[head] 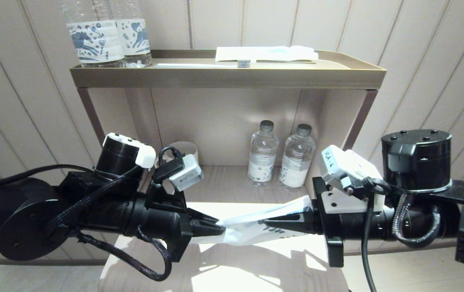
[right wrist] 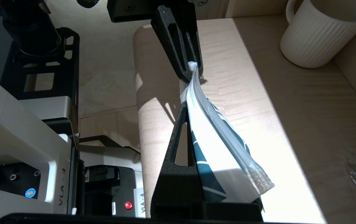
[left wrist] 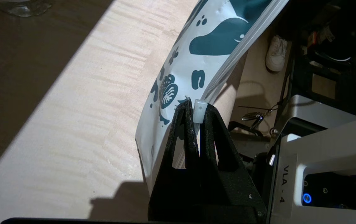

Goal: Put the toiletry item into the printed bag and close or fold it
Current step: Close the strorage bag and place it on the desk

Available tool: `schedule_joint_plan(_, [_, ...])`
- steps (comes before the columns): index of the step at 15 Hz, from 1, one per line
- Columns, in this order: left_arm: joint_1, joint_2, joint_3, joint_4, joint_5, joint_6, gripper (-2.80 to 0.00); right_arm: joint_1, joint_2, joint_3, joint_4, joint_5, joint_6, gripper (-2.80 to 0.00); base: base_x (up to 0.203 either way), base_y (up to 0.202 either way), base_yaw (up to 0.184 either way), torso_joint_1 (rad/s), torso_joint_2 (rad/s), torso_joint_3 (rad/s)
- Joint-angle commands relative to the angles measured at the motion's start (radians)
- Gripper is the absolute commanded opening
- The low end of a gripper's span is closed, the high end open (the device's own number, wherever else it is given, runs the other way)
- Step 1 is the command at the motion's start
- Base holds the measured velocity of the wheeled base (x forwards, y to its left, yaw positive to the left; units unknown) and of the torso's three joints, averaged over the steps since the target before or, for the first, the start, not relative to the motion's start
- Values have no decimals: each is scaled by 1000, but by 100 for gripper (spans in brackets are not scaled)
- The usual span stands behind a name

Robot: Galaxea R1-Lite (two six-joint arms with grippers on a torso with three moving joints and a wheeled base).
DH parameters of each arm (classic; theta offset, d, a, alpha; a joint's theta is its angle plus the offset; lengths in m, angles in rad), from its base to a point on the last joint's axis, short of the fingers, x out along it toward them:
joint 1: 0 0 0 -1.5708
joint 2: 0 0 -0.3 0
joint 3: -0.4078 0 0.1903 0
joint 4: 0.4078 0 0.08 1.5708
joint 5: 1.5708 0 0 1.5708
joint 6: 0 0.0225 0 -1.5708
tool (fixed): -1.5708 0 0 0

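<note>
The printed bag [head: 248, 230], white with dark blue print, hangs stretched between my two grippers above the lower wooden shelf [head: 232, 263]. My left gripper [head: 218, 227] is shut on one end of it, pinching the white zip slider [left wrist: 199, 109] at the bag's sealing strip. The print and the strip run away from its fingertips in the left wrist view [left wrist: 181, 71]. My right gripper [head: 267, 223] is shut on the other end of the bag [right wrist: 215, 143]; one of its fingers [right wrist: 178, 140] shows and the other is hidden behind the bag. Whether a toiletry item is inside cannot be told.
A ribbed white mug [right wrist: 319, 31] stands at the back left of the lower shelf and two small water bottles [head: 262, 152] at the back right. The top tray [head: 227, 77] holds two large bottles [head: 106, 34], a white packet [head: 266, 52] and a toothbrush [head: 203, 64].
</note>
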Motion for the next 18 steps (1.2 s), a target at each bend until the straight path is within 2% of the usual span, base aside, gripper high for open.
schedule_joint_plan(1, [20,-19,0,-4,-4,3,-280,-3,-5,-2,-2,3,-2,-280,0,0,0,0,0,0])
schedule_joint_plan(4, [70,-33,-8,-3,-9,15,-280,-34,-24,-7,0,5,-2,-280,0,0,0,0,0,0])
schedule_joint_plan(8, [79,-11,-15,-3,-13,23,-280,-68,-47,-19,13,6,-2,-280,0,0,0,0,0,0])
schedule_joint_plan(18, [129,1,-34,-2,-14,28,-280,-81,-53,-28,21,5,-2,-280,0,0,0,0,0,0])
